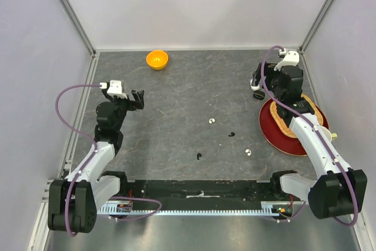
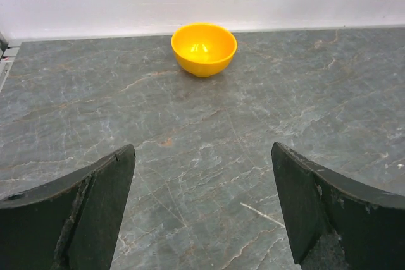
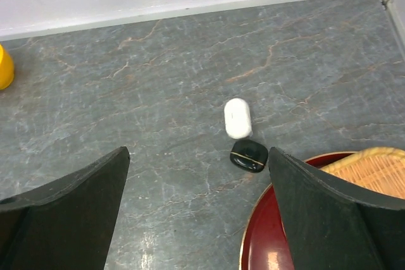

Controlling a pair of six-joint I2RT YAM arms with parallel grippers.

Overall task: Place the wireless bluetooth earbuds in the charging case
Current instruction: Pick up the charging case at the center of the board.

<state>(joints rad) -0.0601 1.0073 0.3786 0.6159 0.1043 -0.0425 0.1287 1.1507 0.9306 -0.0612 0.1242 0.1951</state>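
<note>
Over at the far right of the grey marbled tabletop [image 3: 158,61], trouble looked likeliest around the small glossy black pebble-shaped charging case [image 3: 249,155]. It lay just beside the rim of the dark red plate [image 3: 253,245], so a descending finger might strike that rim or nudge the white pill-shaped capsule [image 3: 238,118] right behind it. The case's slick, rounded shell could also squirt out of a pinch. It seemed shut too, and I judged it would need opening first. The buds were tiny, and a clumsy touch could flick one away.

The right arm's fingers [image 3: 197,169] hovered near the case, spread wide and holding nothing. It sat just ahead of them within their span, nearer the right-hand one. The left arm's fingers [image 2: 202,156] were likewise spread and empty, facing the orange bowl [image 2: 204,49], well apart from the case. Two white roundish earbuds [image 1: 212,121] and two black comma-shaped earbuds [image 1: 231,134] lay scattered mid-tabletop, well apart from both sets of fingers.
</note>
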